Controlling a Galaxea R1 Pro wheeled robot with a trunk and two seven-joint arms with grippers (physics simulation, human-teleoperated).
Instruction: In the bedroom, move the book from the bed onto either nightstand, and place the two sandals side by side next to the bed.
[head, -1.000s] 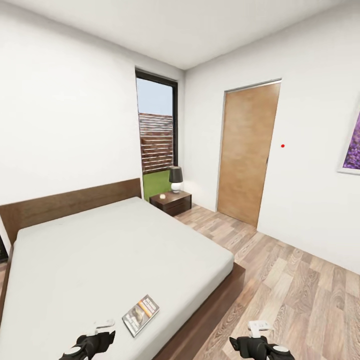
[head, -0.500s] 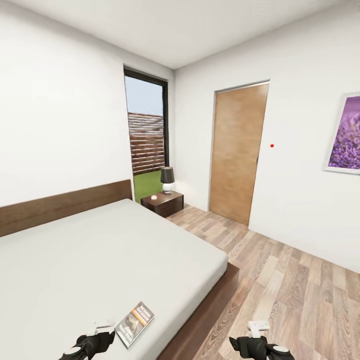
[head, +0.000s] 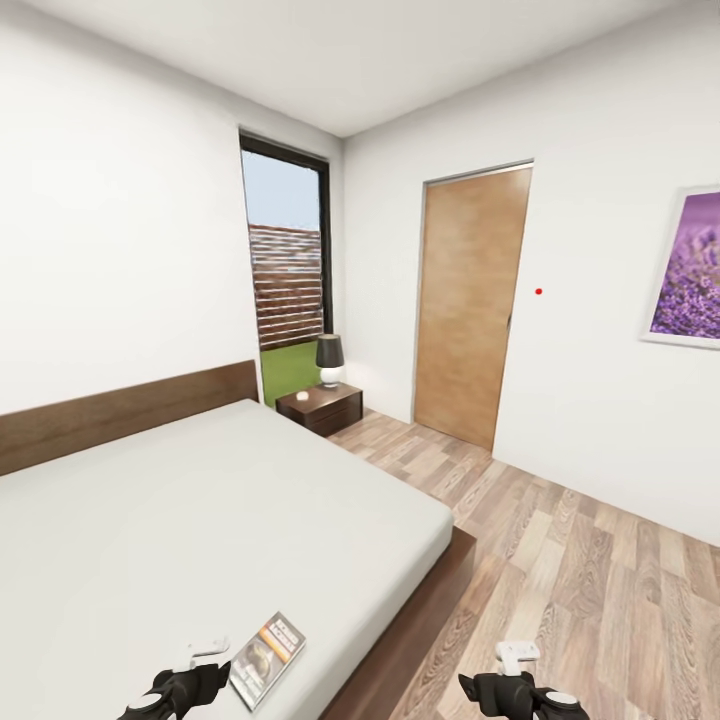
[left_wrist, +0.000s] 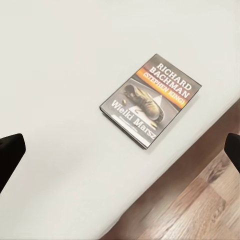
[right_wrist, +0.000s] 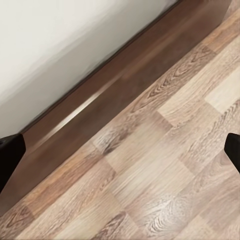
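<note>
Book (head: 266, 646) flat on the bed (head: 200, 520) near its foot-end edge, short of the drop to wide, bare wood floor (head: 600, 600); nightstand (head: 320, 408) beside the bed's headboard corner, well apart from the book. Versus a second ago, whole view swung right, book itself unmoved on the mattress. Left gripper (head: 205, 668) just beside the book, fingers (left_wrist: 11, 155) spread wide, holding nothing; right gripper (head: 515, 675) over floor beside the bed frame, fingers wide, empty.

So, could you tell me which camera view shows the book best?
The left wrist view: the book lies flat on the bed, cover lettering readable. In the head view it is small, near the mattress edge.
</note>
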